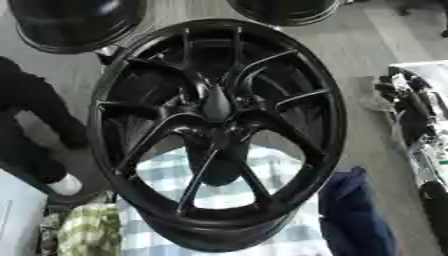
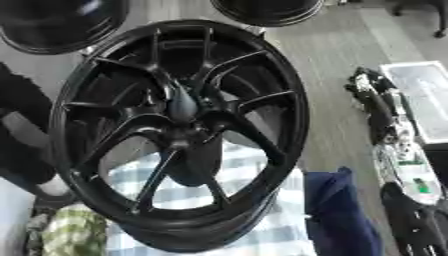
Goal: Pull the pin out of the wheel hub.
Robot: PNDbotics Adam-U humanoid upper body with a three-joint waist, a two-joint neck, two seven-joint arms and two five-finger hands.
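We're looking at a big glossy black multi-spoke alloy wheel hub (image 1: 219,135), heavy and rigid, with a grey tapered pin (image 1: 216,106) at its centre, probably slick, so we'd pinch its tip; our right hand and its fingers are visible at the right edge.

Wheel hub (image 1: 219,130): black metal by the look, semi-gloss paint, smooth spokes with pale highlights along the edges. Pin (image 1: 216,106) at its centre: duller grey, matt, material unclear. Behind the wheel hub, two more rims (image 1: 74,22): black, glossier. Under the wheel hub: checked cloth (image 1: 262,170), soft, white-blue; green-checked fabric (image 1: 87,230) to its lower left; dark blue cloth (image 1: 350,210) to its lower right. Floor (image 1: 359,55) beyond: grey wood-look planks, matt.
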